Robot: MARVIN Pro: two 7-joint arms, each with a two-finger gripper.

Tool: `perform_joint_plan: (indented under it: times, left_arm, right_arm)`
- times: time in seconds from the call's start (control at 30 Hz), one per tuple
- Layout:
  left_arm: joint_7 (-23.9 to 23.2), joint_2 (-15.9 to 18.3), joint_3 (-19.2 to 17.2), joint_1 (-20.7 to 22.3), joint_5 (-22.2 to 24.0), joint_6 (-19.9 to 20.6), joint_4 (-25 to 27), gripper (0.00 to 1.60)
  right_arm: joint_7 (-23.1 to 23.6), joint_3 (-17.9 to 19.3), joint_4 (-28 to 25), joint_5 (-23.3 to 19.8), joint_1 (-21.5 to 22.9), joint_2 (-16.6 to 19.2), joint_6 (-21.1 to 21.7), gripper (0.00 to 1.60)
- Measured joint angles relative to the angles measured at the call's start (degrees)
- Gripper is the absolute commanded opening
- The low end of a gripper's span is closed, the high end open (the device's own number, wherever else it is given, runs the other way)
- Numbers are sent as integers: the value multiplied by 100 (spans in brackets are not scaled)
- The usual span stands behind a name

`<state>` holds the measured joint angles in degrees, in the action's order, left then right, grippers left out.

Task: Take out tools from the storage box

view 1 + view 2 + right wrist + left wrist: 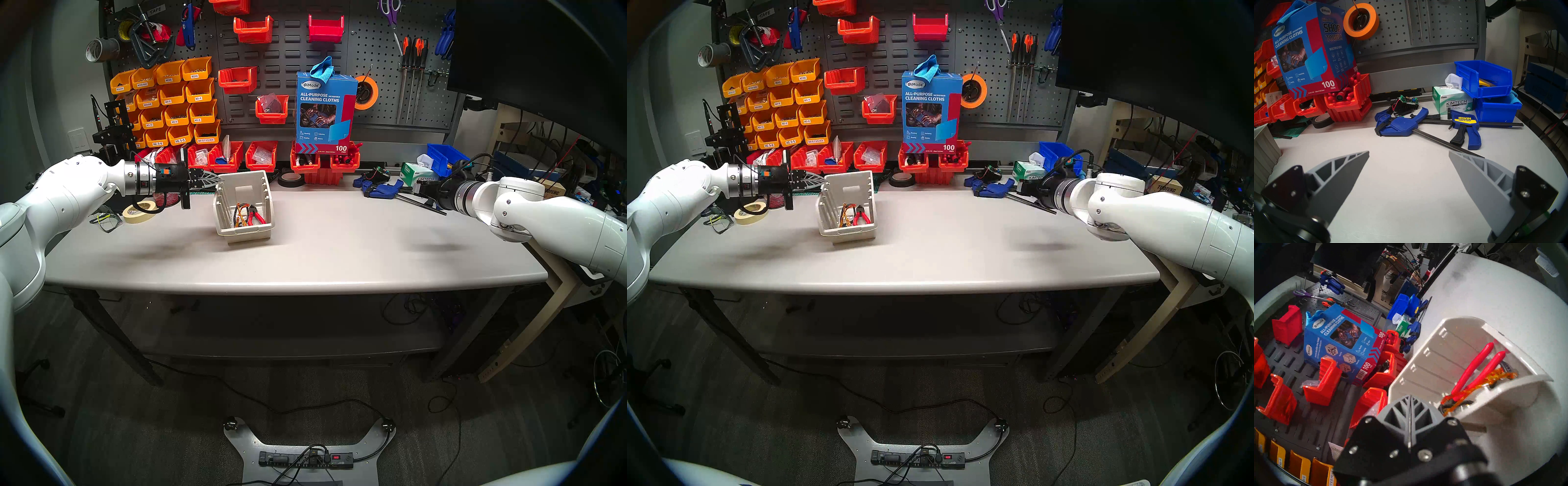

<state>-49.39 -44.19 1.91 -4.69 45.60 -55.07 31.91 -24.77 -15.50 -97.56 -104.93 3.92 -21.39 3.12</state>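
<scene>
The near half of the grey tabletop [305, 258] lies bare from its front edge back to the storage box [245, 207], with a wide open stretch also running to the right of the box. The box is a beige open-top bin with slotted inner walls, standing left of centre with its low lip toward the front edge. Inside it lie the red-handled pliers [255, 217], handles toward the lip, and beside them on the left the folded safety glasses [240, 214] with orange-and-black arms; in the left wrist view the glasses [1474, 387] lie partly across the pliers [1473, 372].

The left hand [212, 179] hovers just off the box's back left corner, near its rim (whether it touches the rim cannot be told); its fingers [1398, 414] are pressed together with nothing between them. The right hand [1408, 171] hangs over the tabletop's right end, well apart from the box, its fingers spread wide and empty.

Farther back lie a roll of masking tape [139, 211] at the left, blue bar clamps [1425, 125] at the right, then a Kimtech tissue box [1452, 101] and stacked blue bins [1488, 79]. Red bins [237, 157] line the back edge, one pair carrying a blue carton of cleaning cloths [324, 112].
</scene>
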Motion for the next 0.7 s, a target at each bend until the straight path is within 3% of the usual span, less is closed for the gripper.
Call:
perform_joint_plan:
  times: [0.07, 0.33, 0.37, 0.43, 0.47, 0.7]
  left_arm:
    - [15, -3, -172, -31, 243, 0, 57, 0]
    - [79, 80, -776, -221, 1180, 0, 316, 2]
    - [84, 108, -860, -272, 1315, 0, 363, 18]
    - [113, 167, -1046, -405, 1624, 0, 461, 13]
    - [131, 192, -1123, -466, 1751, 0, 501, 0]
    - [497, 393, -1513, -1002, 2570, 0, 818, 0]
  right_arm:
    - [0, 0, 0, 0, 0, 0, 0, 160]
    - [0, -1, 0, 0, 1, 0, 0, 160]
    - [0, -1, 0, 0, 1, 0, 0, 160]
    - [0, -1, 0, 1, 1, 0, 0, 160]
    - [0, -1, 0, 1, 1, 0, 0, 160]
    - [0, -1, 0, 1, 1, 0, 0, 160]
